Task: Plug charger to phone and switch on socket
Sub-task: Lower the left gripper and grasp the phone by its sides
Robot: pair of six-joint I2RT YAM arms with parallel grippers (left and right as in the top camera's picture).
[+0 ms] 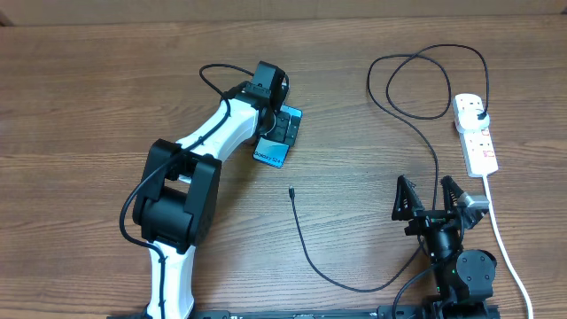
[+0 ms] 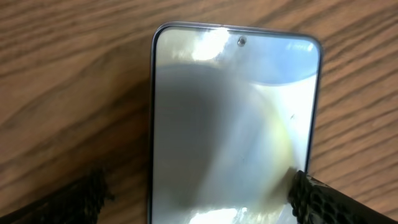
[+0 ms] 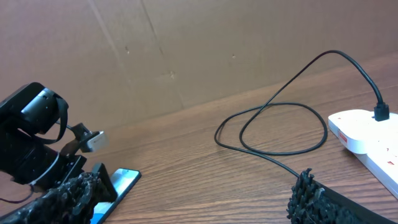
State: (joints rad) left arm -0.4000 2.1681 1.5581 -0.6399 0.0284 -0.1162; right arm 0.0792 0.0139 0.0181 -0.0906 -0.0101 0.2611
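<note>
Phone (image 2: 233,112): flat on desk (image 1: 89,71), screen up, centre, toward far edge. Left gripper (image 2: 199,190): spread wide, one finger beside the phone, the other over its edge, nothing gripped. Charger (image 1: 299,227): adapter seated in socket (image 1: 476,133) by right edge; plug tip loose mid-desk, apart from phone. Right gripper (image 1: 426,188): spread wide, empty, near edge, right.

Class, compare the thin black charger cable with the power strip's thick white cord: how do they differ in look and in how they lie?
The charger cable is black and thin; the white cord is clearly thicker. The charger cable loops and curves across the table, ending in a free plug tip; the white cord runs almost straight out of the overhead view. Both join the socket.
</note>
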